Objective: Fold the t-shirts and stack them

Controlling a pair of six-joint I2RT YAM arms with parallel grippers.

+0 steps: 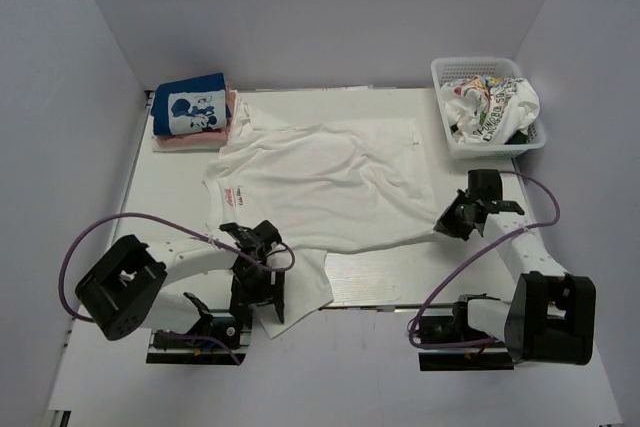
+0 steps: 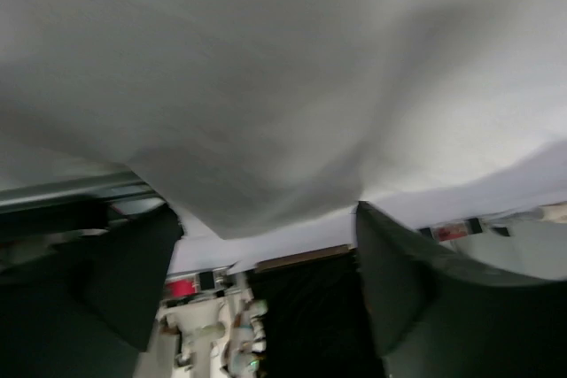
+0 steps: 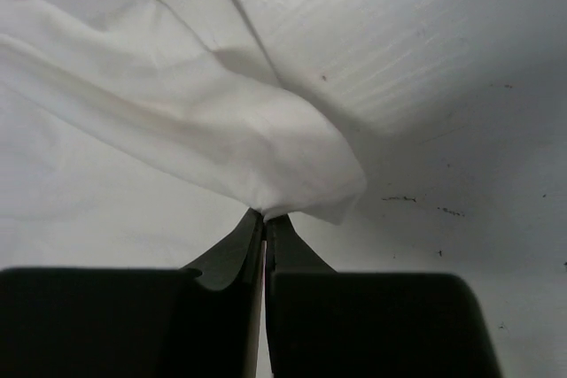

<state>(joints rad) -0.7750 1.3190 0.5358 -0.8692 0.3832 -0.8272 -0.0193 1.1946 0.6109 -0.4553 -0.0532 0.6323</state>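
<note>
The large white t-shirt (image 1: 330,182) lies spread and rumpled on the tabletop (image 1: 400,267), stretching between the two sets of fingers. The right gripper (image 1: 443,227) meets the shirt's near right corner. In the right wrist view its fingers (image 3: 235,250) are pressed together and pinch the edge of a bunched fold of the white cloth (image 3: 177,112) right at their tips, with bare tabletop (image 3: 425,59) beyond and to the right of them.

The left gripper (image 1: 265,267) sits over the shirt's near left part. In the left wrist view its fingers (image 2: 133,281) are spread wide, and the white cloth (image 2: 266,86) fills the space ahead of them, its sagging edge reaching down to the gap between the tips. Nothing is clamped there.

Far ahead of the left fingers, at the back left of the tabletop, a folded blue t-shirt (image 1: 190,107) with a cartoon-mouse panel rests on top of a folded pink t-shirt (image 1: 195,143). Ahead of the right fingers and a little to their right stands a white mesh basket (image 1: 485,65). It holds a crumpled white t-shirt with colourful prints (image 1: 490,105), and a bit of dark green cloth (image 1: 520,135) shows at its near edge.
</note>
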